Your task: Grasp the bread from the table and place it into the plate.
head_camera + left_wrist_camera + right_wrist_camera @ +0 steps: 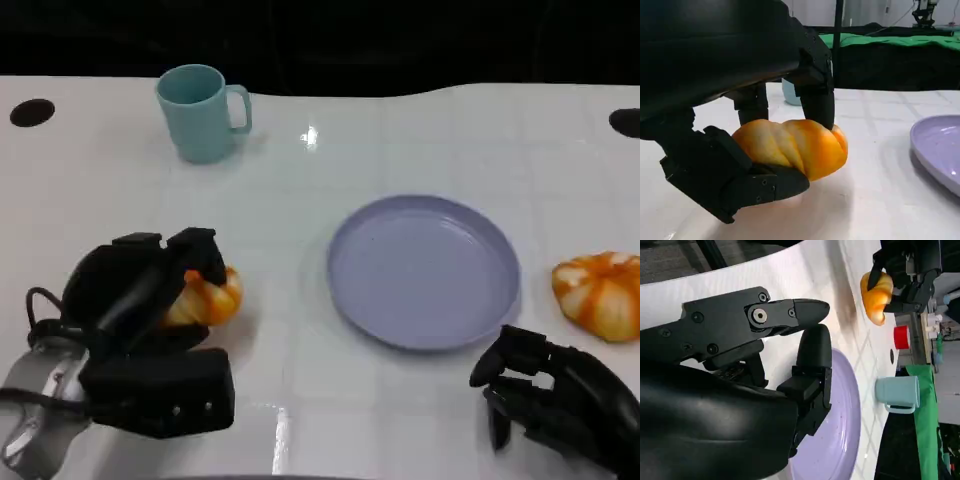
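Left robot hand [150,300] clamps the bread [205,298] just above the white counter [300,250], left of the lavender plate [423,270]. Right robot hand [560,395], fingers closed and empty, rests near the plate's right edge. No legible writing on any object.

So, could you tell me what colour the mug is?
The mug is light teal, clearest in the head view.
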